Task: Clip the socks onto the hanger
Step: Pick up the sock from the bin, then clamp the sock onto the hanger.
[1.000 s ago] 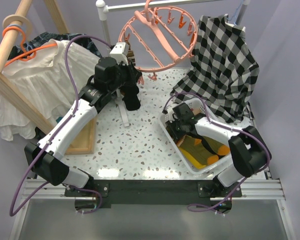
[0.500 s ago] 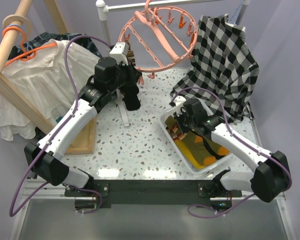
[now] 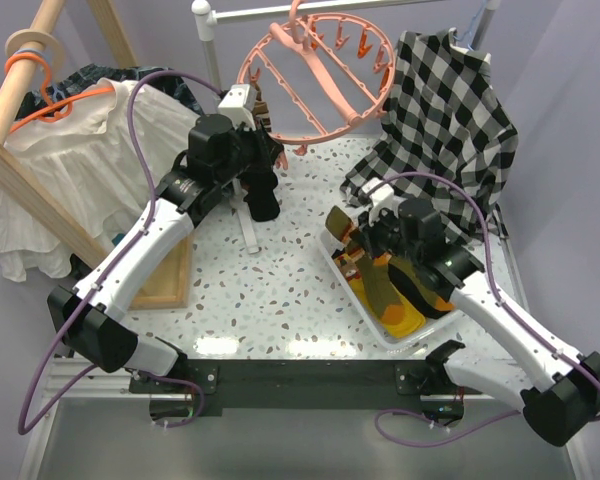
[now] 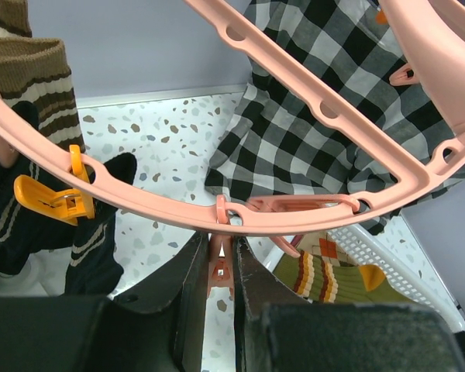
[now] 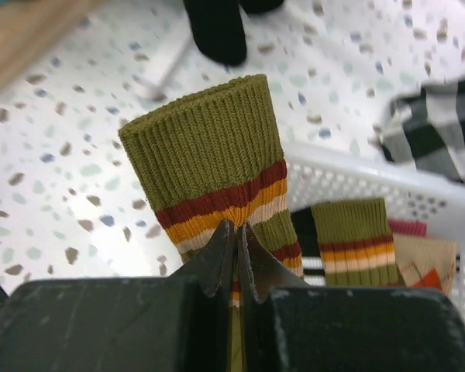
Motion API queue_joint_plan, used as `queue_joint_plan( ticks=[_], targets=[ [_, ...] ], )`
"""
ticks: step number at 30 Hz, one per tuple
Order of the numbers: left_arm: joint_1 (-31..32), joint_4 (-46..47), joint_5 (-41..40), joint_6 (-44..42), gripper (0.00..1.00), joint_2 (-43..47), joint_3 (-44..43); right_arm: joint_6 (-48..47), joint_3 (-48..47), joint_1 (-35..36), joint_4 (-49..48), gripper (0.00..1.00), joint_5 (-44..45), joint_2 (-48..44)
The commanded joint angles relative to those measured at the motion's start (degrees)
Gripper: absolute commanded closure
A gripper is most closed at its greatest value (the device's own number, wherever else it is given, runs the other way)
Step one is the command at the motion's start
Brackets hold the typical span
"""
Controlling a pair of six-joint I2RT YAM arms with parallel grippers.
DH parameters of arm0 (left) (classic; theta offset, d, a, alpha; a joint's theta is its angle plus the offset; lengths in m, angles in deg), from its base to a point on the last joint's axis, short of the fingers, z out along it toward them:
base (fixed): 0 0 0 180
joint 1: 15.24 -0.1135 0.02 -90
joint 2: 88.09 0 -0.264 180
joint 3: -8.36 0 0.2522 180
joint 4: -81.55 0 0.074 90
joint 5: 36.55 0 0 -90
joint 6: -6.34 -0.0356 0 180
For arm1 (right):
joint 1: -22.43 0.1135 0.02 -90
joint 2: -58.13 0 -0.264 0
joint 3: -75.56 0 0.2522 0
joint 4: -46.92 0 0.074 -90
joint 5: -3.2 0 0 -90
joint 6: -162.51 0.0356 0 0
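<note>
The salmon-pink hanger (image 3: 252,58) hangs at the back, and its ring (image 4: 310,218) crosses the left wrist view. My left gripper (image 3: 268,158) (image 4: 221,271) is shut on one small pink clip (image 4: 220,263) dangling from that ring. A black sock (image 3: 264,203) and a brown striped sock (image 4: 32,77) hang clipped beside it. My right gripper (image 3: 365,247) (image 5: 237,231) is shut on an olive sock (image 5: 205,151) (image 3: 380,285) at its red, orange and cream stripes. It holds the sock above the white basket (image 3: 332,255). More socks (image 5: 353,232) lie in the basket.
A black-and-white checked shirt (image 3: 450,120) hangs at the back right, close to the basket. A white blouse (image 3: 70,165) on an orange coat hanger (image 3: 42,100) hangs from a wooden rack (image 3: 25,185) at the left. A wooden tray (image 3: 170,278) lies by the left arm.
The right gripper has shut on the olive sock in the basket and raised it almost straight up, its arm stretching out. The left gripper has not moved.
</note>
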State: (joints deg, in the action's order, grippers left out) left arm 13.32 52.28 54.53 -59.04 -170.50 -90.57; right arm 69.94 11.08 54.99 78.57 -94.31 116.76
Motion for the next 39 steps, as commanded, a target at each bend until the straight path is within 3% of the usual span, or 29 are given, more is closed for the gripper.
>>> queue_joint_plan(
  ticks=[1,12,18,27,39],
  targets=[
    [0.1,0.6,0.7,1.2,0.90,2.1,-2.1,0.8,1.6,-0.2,-16.1,1.00,-10.1,-3.4],
    [0.2,1.5,1.8,2.4,0.90,2.3,-1.9,11.3,-9.0,0.0,-37.3,1.00,-25.5,4.0],
    [0.2,1.9,2.2,3.1,0.91,2.3,-1.8,17.1,-12.7,0.6,-46.9,1.00,-28.3,6.3],
    [0.2,2.1,2.0,3.9,0.91,2.3,-1.9,19.4,-5.5,2.6,-52.3,1.00,-25.6,10.5],
    [0.2,3.0,1.3,5.0,0.91,3.0,-1.4,20.9,5.2,3.0,-59.6,1.00,-12.8,16.6]
  ],
)
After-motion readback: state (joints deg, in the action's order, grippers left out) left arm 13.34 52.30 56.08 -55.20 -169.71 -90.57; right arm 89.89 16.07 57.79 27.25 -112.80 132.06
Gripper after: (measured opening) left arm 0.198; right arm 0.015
